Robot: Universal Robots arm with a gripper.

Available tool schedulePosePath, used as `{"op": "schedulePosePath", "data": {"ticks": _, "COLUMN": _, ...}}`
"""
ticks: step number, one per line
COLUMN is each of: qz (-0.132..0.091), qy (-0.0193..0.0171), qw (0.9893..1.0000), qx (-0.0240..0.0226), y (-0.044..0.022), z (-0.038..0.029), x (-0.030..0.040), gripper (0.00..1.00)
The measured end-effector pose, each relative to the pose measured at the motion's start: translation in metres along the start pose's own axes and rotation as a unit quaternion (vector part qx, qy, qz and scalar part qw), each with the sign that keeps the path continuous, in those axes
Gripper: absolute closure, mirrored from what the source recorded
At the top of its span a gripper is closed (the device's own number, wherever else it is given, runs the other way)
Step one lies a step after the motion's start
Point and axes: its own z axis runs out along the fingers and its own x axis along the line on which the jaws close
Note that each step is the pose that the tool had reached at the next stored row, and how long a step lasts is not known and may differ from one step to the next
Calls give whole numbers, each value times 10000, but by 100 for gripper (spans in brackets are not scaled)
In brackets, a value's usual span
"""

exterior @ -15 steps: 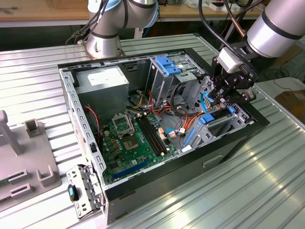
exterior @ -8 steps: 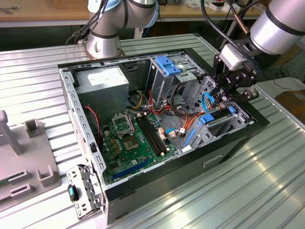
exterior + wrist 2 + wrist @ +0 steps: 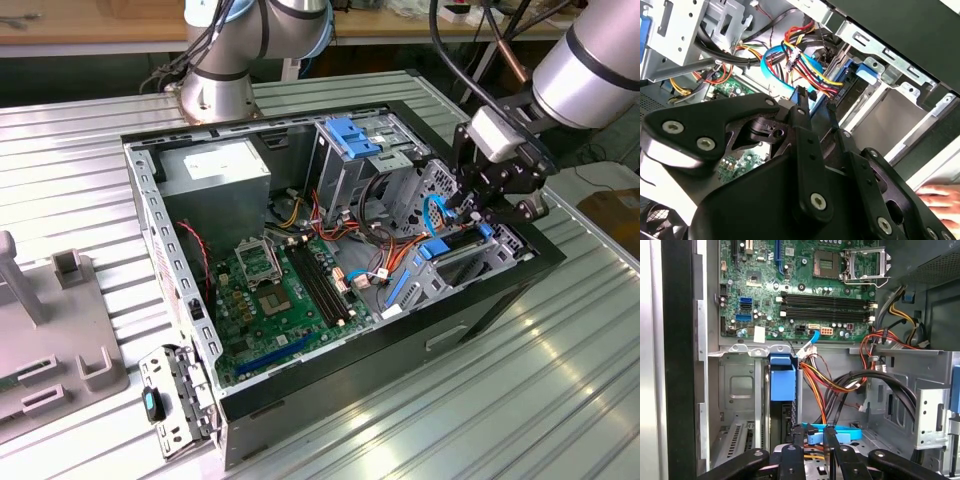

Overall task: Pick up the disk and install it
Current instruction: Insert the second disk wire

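The disk (image 3: pixel 445 250) sits in the drive bay at the case's (image 3: pixel 455 330) front corner, at about three o'clock from the motherboard (image 3: pixel 270 290) in the exterior view. It stands on edge, blue rail uppermost. Its long axis runs from about eight o'clock to two o'clock, along the case's black side wall.

The bay's metal walls hem it closely on both flanks. The only open room is straight above, and a bundle of coloured wires (image 3: pixel 815 385) and a looped blue cable (image 3: pixel 432 215) partly crowd that space.

The gripper (image 3: pixel 470 210) hangs just above the disk, at about one o'clock from it, down among the cables. In the first wrist view the disk's blue end (image 3: pixel 782 382) lies just beyond the gripper (image 3: pixel 813 432) and a little to one side. The blue cable (image 3: pixel 850 430) crosses at the tips. I cannot tell whether the jaws are clenched or released.

In the second wrist view a person's hand (image 3: pixel 935 195) rests outside the case.
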Motion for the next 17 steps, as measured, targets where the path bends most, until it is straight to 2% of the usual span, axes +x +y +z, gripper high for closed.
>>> {"op": "schedulePosePath", "data": {"ticks": 2, "qz": 3, "qy": -29, "qw": 10000, "qx": -7, "y": 2, "z": 37, "x": 21, "gripper": 70}}
{"op": "schedulePosePath", "data": {"ticks": 4, "qz": 6, "qy": -65, "qw": 10000, "qx": -9, "y": 3, "z": 43, "x": 22, "gripper": 70}}
{"op": "schedulePosePath", "data": {"ticks": 6, "qz": 7, "qy": -84, "qw": 10000, "qx": -14, "y": 3, "z": 43, "x": 23, "gripper": 70}}
{"op": "schedulePosePath", "data": {"ticks": 9, "qz": 9, "qy": -98, "qw": 10000, "qx": -18, "y": 3, "z": 44, "x": 23, "gripper": 72}}
{"op": "schedulePosePath", "data": {"ticks": 10, "qz": 10, "qy": -105, "qw": 9999, "qx": -20, "y": 3, "z": 44, "x": 23, "gripper": 84}}
{"op": "schedulePosePath", "data": {"ticks": 15, "qz": 14, "qy": -139, "qw": 9999, "qx": -29, "y": 3, "z": 44, "x": 23, "gripper": 84}}
{"op": "schedulePosePath", "data": {"ticks": 17, "qz": 12, "qy": -136, "qw": 9999, "qx": -29, "y": 2, "z": 35, "x": 21, "gripper": 84}}
